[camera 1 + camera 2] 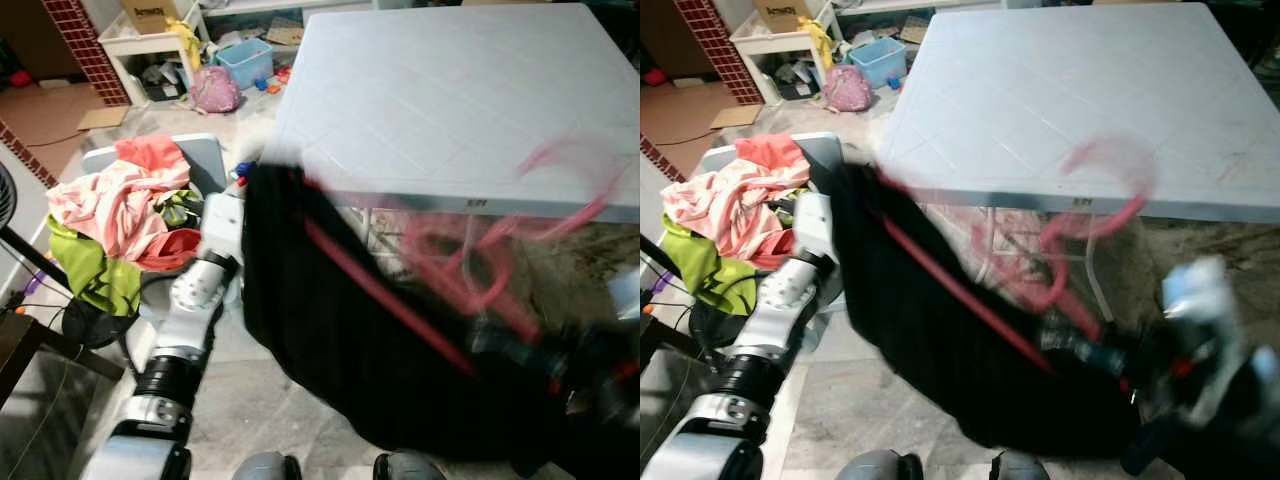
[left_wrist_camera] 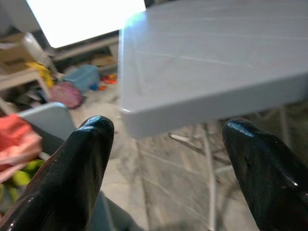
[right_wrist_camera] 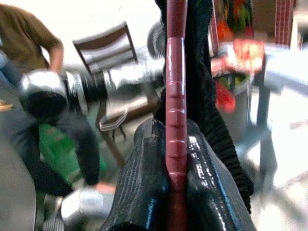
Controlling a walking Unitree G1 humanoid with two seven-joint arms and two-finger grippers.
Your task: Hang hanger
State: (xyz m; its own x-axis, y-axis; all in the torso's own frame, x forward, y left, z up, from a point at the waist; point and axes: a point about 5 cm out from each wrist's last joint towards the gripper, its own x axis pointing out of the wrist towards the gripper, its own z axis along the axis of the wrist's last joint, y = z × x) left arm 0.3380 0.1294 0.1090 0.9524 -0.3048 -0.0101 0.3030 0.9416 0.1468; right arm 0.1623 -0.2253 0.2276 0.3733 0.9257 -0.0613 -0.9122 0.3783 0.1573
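Two black fingers of the right gripper (image 3: pixel 175 168) are pressed together on a bar of the red hanger (image 3: pixel 176 96), which runs straight up between them in the right wrist view, with the black garment (image 3: pixel 207 106) draped just beside it. From the head, the hanger (image 1: pixel 1080 250) shows as a blurred red shape low on the robot's right, its hook curving up in front of the near edge of the white table (image 1: pixel 1060 100), while one long arm slants down across the garment (image 1: pixel 330 350). That cloth hangs in a wide dark sheet from hanger to the left arm's side. Out at the left, the left gripper (image 2: pixel 166 163) has its fingers (image 2: pixel 72 178) spread wide with nothing between them (the table corner lies beyond). A heap of pink, red and green clothes (image 1: pixel 120 215) sits on a grey chair (image 1: pixel 205 160) nearby. A person in a brown top (image 3: pixel 26 33) appears blurred in the right wrist view.
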